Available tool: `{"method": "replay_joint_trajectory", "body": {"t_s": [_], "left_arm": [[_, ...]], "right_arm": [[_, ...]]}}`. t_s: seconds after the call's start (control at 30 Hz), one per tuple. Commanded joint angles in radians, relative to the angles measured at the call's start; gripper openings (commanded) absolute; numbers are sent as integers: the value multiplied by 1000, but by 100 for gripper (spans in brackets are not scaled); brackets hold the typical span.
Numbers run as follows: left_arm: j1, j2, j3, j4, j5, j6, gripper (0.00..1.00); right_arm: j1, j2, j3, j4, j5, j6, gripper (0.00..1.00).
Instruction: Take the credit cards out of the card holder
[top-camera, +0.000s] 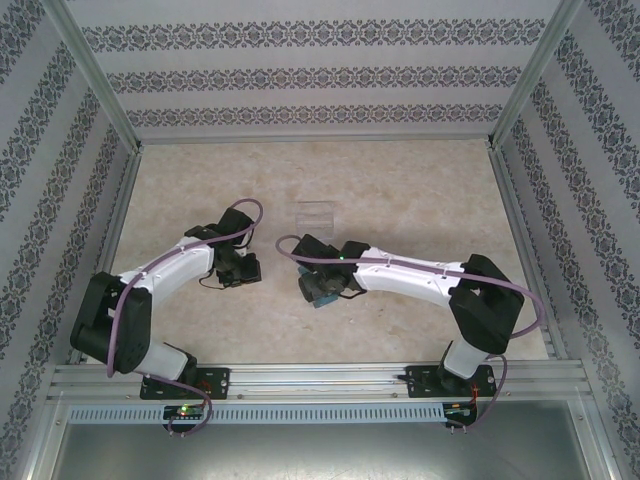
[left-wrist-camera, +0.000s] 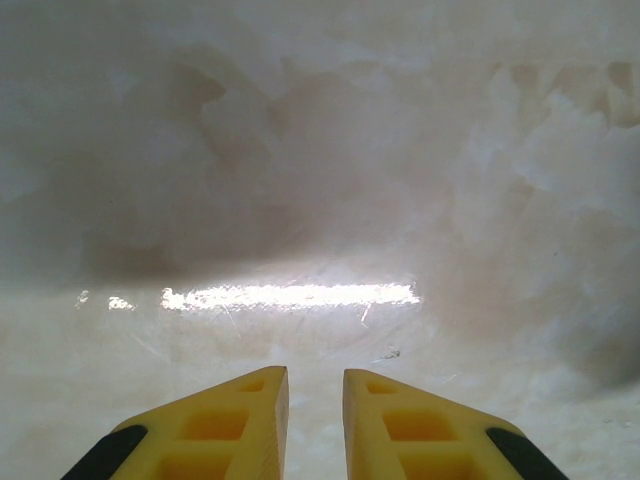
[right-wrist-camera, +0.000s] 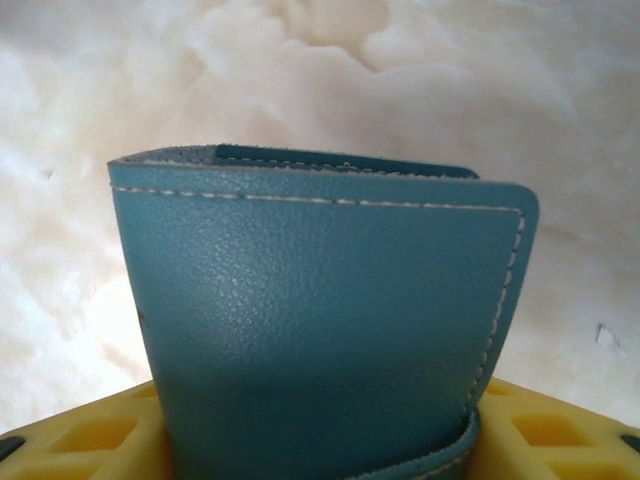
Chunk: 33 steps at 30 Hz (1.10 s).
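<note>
Supporting the whole work area, the table (top-camera: 420, 200) carries a clear tray (top-camera: 315, 213) set beyond both arms, probably as a drop point for removed cards. The right gripper (right-wrist-camera: 320, 445) stands about half closed with the card holder (right-wrist-camera: 330, 310) upright between its fingers. The grip appears firm, though the close view hides the contact. The holder is folded shut, so the credit cards are judged to be inside. The left gripper (left-wrist-camera: 315, 400), narrowly parted and empty, hovers above bare table, free to open the fold.
</note>
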Motion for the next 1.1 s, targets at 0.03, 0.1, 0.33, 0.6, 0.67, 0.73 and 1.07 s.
{"method": "replay_joint_trajectory", "body": {"t_s": [0.03, 0.1, 0.33, 0.6, 0.67, 0.73, 1.07], "left_arm": [[12, 13, 10, 8, 4, 41, 22], [11, 15, 10, 16, 16, 39, 22], [12, 31, 11, 49, 45, 23, 22], [12, 38, 3, 69, 63, 19, 23], [9, 36, -4, 91, 85, 12, 24], [5, 36, -5, 102, 103, 7, 25], [-49, 80, 26, 188, 196, -64, 23]], "right_arm": [[-6, 48, 42, -34, 44, 243, 54], [-6, 76, 62, -54, 77, 299, 58], [-29, 207, 149, -91, 112, 328, 61], [-52, 300, 208, -93, 85, 297, 72], [-52, 299, 224, -115, 85, 292, 77], [-53, 278, 225, -123, 86, 288, 83], [-79, 113, 168, -128, 42, 237, 89]]}}
